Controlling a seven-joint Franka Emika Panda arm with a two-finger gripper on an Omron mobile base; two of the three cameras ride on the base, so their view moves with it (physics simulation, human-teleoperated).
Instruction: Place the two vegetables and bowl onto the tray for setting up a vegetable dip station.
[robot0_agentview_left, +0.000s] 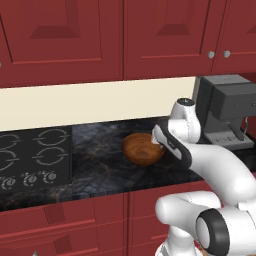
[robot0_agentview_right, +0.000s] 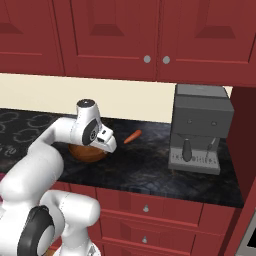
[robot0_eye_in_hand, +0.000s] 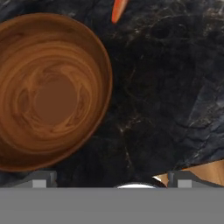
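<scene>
– Where's your arm (robot0_agentview_left: 215, 165)?
– Bent forward at the elbow, its hand above the bowl (robot0_agentview_left: 143, 148), pointing down.
– And your gripper (robot0_eye_in_hand: 109, 179)?
– Jaws wide apart, holding nothing, beside the bowl's rim.

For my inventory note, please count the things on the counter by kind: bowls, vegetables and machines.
Bowls: 1, the wooden bowl
Vegetables: 1, the carrot
Machines: 1, the coffee machine
Total: 3
</scene>
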